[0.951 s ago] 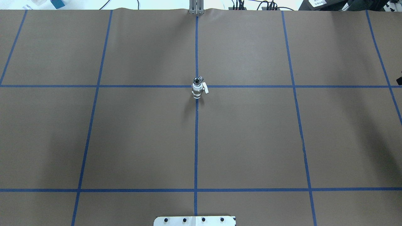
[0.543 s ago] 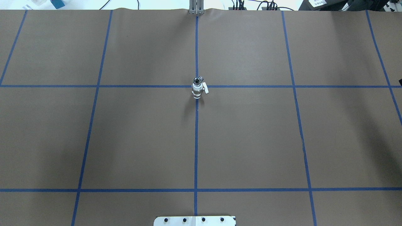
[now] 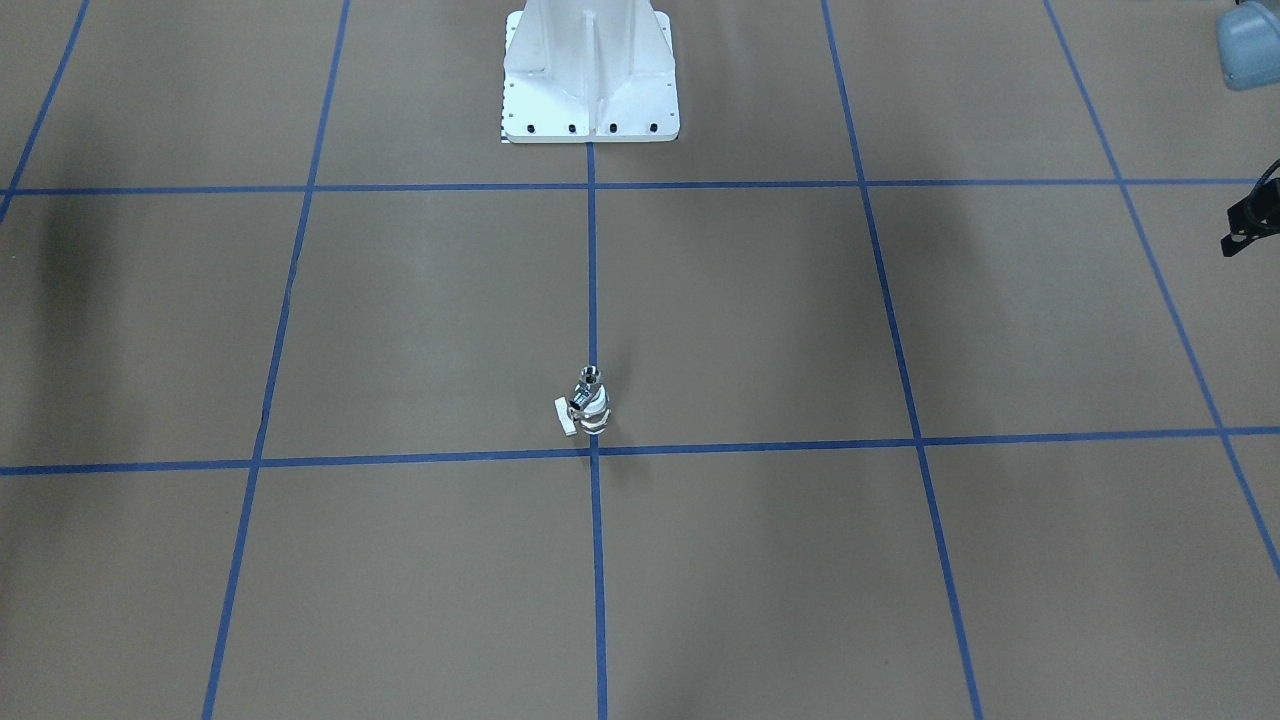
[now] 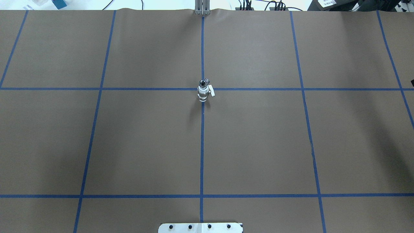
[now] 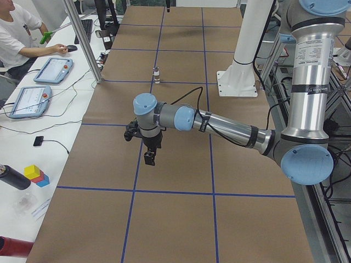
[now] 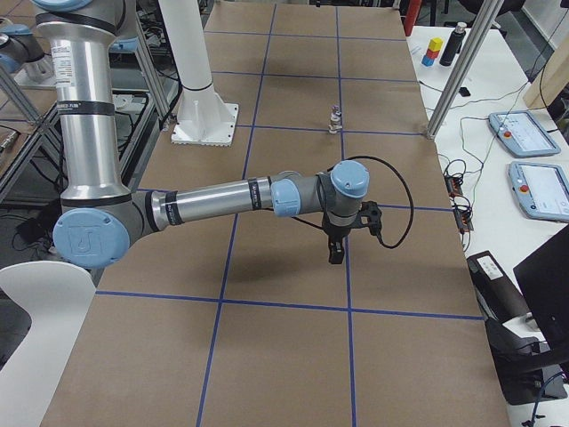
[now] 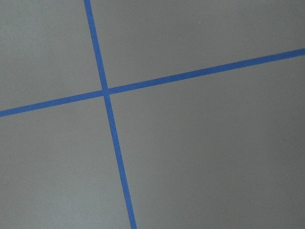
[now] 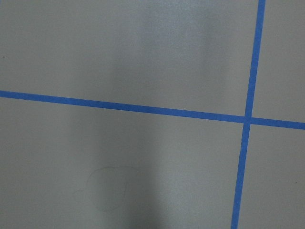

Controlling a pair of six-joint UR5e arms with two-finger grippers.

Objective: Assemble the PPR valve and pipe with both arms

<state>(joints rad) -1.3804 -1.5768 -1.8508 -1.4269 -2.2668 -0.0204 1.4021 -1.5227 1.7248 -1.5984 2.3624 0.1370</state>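
Observation:
The PPR valve [image 4: 203, 93] stands upright at the middle crossing of the blue tape lines, white with a small side lever. The shiny pipe [image 4: 203, 83] sits on its top end, joined to it. The pair also shows as valve [image 3: 591, 412] and pipe [image 3: 590, 378] in the front-facing view, and small as valve [image 5: 157, 76] and valve [image 6: 335, 118] in the side views. Neither gripper touches them. The left gripper [image 5: 149, 162] hangs over the table far toward the robot's left end. The right gripper [image 6: 335, 260] hangs far toward the right end. I cannot tell whether either is open or shut.
Brown paper with a blue tape grid [image 4: 202, 145] covers the table. The white pedestal [image 3: 590, 80] stands at the robot's side. A person [image 5: 19, 33] sits at a side desk with tablets [image 5: 52, 70]. A metal post [image 6: 458, 76] stands beside the table.
A small black part of the right arm at the overhead view's right edge has slid further out of view. The valve and pipe have not moved.

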